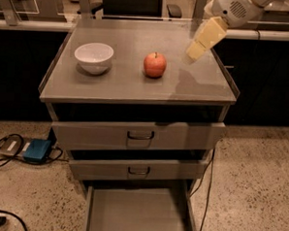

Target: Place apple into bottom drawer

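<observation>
The red-orange apple [155,65] with a short dark stem sits upright on the grey cabinet top [131,85], near its middle. My gripper [194,52] hangs above the right part of the top, to the right of the apple and apart from it, its cream fingers pointing down-left. It holds nothing. The bottom drawer [137,214] is pulled out below, a wide shallow grey tray with a bare floor.
A white bowl [93,57] stands on the cabinet top left of the apple. The two upper drawers [138,135] with dark handles stick out slightly. A blue box [37,150] and cables lie on the floor at left. A cable hangs at the cabinet's right side.
</observation>
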`<state>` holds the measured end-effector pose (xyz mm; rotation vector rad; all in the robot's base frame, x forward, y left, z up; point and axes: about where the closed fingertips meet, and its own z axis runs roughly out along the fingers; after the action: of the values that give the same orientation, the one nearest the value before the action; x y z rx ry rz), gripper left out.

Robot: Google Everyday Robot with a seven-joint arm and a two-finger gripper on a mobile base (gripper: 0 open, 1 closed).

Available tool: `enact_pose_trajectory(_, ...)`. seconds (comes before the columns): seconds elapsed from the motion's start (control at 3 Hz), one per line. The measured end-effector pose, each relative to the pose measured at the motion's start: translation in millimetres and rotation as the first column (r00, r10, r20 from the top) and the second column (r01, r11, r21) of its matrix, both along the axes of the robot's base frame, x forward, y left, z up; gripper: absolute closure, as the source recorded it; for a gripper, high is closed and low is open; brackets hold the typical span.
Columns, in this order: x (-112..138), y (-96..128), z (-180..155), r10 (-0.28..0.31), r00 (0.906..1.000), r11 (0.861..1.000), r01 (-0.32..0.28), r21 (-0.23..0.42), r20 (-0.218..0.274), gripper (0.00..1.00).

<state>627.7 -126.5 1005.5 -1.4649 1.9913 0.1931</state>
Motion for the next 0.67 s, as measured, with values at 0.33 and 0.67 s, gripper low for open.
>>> enact_pose_trajectory(0.33, 31, 4, -36, -0.103, 0.9914, 0.993, 0.107, 0.048, -0.08, 0.0)
enact_pose_trajectory(0.67, 46, 1, -71, -0.164, 0.9729, 0.976, 0.185, 0.119, -0.163, 0.0)
